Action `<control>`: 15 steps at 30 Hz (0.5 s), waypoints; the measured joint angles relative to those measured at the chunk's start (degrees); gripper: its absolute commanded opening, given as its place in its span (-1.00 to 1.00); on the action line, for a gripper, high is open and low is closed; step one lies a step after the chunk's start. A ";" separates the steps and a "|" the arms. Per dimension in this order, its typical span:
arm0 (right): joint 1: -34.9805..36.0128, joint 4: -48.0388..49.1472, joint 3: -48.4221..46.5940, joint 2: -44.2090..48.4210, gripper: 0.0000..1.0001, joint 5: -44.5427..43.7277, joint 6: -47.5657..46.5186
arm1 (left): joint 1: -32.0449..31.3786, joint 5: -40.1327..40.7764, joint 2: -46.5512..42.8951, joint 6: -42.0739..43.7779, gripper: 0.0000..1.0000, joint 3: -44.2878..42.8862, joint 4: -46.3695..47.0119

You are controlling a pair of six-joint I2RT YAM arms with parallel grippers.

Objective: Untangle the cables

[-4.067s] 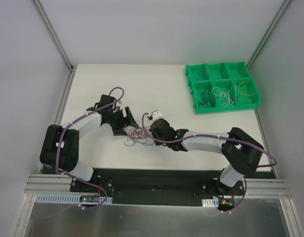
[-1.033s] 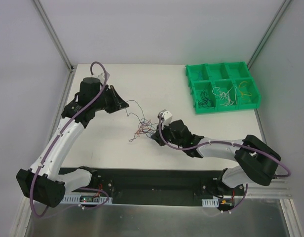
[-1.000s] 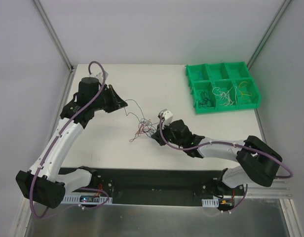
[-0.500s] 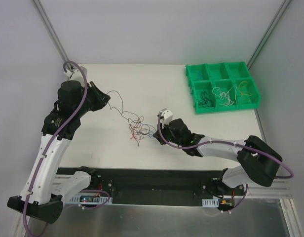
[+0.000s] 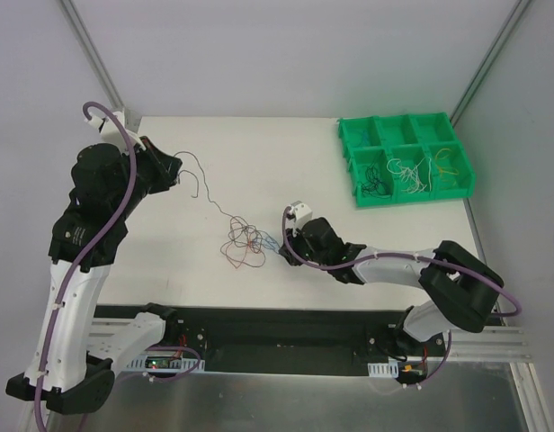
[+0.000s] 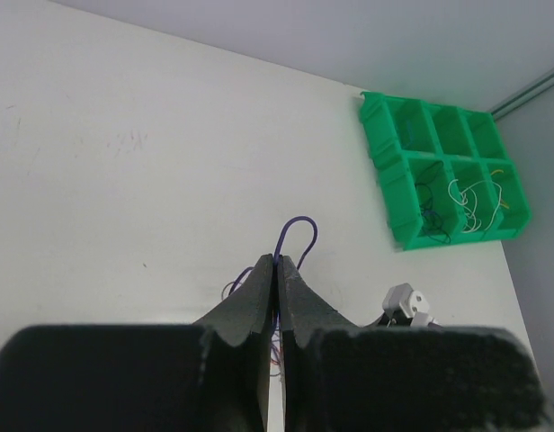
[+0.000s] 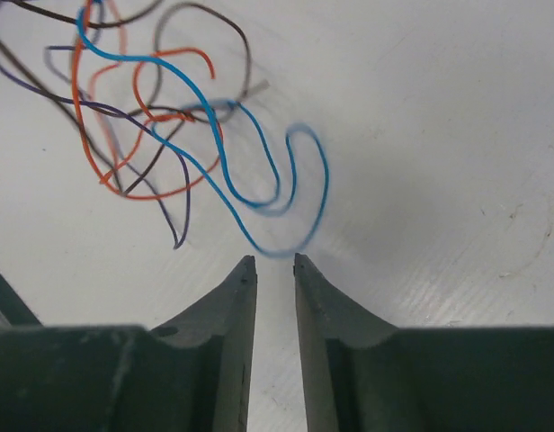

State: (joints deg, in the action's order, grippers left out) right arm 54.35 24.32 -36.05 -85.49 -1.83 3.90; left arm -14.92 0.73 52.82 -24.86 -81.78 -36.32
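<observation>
We see the cables [image 5: 244, 241] as a loose knot of hair-thin, curling wires on the smooth white desk [image 5: 304, 171], between the two arms. Our left hand [image 6: 275, 263] has its matte black fingers pressed together on a purple strand [image 6: 299, 236] that loops out past them. Our right hand [image 7: 275, 261] stands narrowly parted and grips nothing, with a wavy blue wire [image 7: 232, 171] just beyond its tips.

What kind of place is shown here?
Probably a robotics lab test cell: a white table enclosed by plain grey panels, two robot arms bolted at its near edge, and a green sorting bin holding thin wires.
</observation>
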 measured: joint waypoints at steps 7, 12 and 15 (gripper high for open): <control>-1.01 -2.34 -0.94 -2.08 0.02 0.02 0.13 | 0.00 -0.90 -0.17 0.00 -1.00 -0.02 -0.33; -3.85 -2.75 -7.52 -7.02 0.05 5.95 -0.07 | 0.00 -3.78 1.07 -0.48 -1.00 0.76 -0.46; -5.09 -2.51 -12.44 -10.34 0.08 9.38 -0.33 | 0.00 -5.07 1.55 -0.87 -1.00 1.22 -0.48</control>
State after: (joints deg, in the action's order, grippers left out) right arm 49.25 21.80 -48.49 -95.83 7.55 3.57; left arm -14.92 -4.34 54.37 -25.74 -80.55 -36.80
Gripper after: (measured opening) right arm 0.526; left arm 0.006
